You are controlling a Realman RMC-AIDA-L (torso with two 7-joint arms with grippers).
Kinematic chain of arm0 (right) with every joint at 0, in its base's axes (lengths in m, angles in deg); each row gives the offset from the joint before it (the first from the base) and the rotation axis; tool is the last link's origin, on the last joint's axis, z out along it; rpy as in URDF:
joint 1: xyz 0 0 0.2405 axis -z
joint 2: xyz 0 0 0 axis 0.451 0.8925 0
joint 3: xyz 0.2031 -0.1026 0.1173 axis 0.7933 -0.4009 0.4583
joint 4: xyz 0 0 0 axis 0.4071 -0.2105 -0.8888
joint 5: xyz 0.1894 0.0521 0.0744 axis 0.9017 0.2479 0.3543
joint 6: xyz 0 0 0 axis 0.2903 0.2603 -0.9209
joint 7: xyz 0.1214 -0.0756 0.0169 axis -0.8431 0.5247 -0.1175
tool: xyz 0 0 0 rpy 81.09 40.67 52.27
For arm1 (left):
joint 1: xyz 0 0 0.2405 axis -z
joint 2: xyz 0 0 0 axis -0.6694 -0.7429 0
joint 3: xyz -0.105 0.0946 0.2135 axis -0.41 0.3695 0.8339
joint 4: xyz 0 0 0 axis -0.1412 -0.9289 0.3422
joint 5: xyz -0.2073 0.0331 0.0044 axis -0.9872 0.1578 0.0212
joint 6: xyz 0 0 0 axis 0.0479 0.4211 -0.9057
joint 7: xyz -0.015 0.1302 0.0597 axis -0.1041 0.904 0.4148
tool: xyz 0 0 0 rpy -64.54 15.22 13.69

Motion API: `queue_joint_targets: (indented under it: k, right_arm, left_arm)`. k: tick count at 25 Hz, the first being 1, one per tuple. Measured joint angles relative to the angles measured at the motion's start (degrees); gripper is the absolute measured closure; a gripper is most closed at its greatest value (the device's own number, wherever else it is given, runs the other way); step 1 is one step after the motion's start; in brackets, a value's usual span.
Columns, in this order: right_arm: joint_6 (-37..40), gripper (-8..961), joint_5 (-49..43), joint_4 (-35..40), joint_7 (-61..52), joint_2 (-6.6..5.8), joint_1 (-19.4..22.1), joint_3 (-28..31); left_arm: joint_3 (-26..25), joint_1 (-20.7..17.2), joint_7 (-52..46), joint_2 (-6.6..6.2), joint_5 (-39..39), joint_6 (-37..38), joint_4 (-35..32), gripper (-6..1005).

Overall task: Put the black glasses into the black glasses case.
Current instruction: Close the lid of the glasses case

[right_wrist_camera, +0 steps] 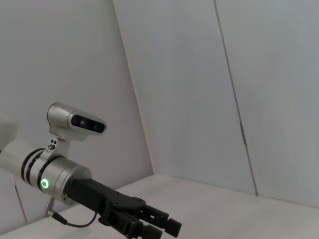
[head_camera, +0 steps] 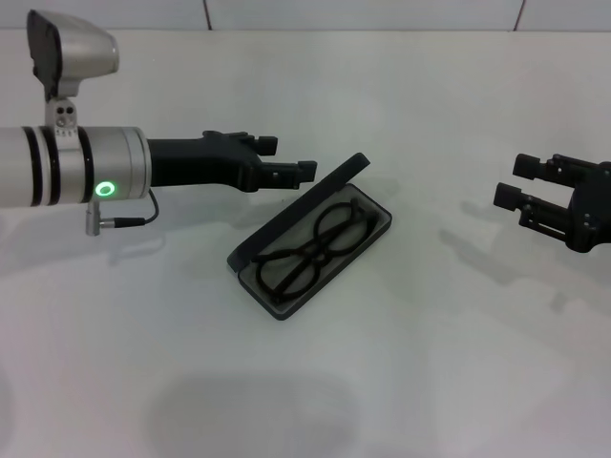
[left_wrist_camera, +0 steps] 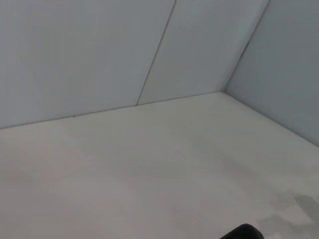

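Black glasses (head_camera: 315, 245) lie folded inside open black glasses case (head_camera: 286, 221) at centre; left gripper (head_camera: 286, 158), released & empty, hovers by far-side lid, prob. to shut it; right gripper (head_camera: 520, 183) idle at right, jaws apart

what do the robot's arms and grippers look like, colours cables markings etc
The left arm is a silver-white cylinder with black bands, a glowing green ring light, a thin black cable and a silver camera on top. The left gripper and right gripper are matte black with blocky fingers.
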Motion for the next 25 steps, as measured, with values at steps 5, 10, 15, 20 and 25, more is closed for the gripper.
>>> queue_joint_targets:
  k: [5,10,15,20,25]
  right_arm:
    - [-0.12,434,0.0,0.31,0.06,0.17,0.09,-0.04]
    - [-0.38,434,-0.1,0.37,0.13,0.16,0.16,-0.08]
    - [-0.5,435,-0.18,0.55,0.54,0.25,0.1,-0.08]
    - [-0.58,436,-0.18,0.53,1.56,0.36,0.1,-0.08]
    - [-0.68,436,-0.18,0.56,1.9,0.42,0.07,-0.08]
  left_arm:
    - [0.98,-0.65,0.31,0.15,0.3,1.43,-0.01,189]
    - [3.78,-0.93,0.42,0.55,0.22,3.85,0.0,192]
    - [4.9,-1.23,0.48,0.66,-0.85,3.98,0.11,195]
    - [4.4,-1.8,0.51,0.34,-6.16,5.15,0.08,197]
    - [4.31,-2.86,0.26,-0.63,-9.48,1.71,-0.19,200]
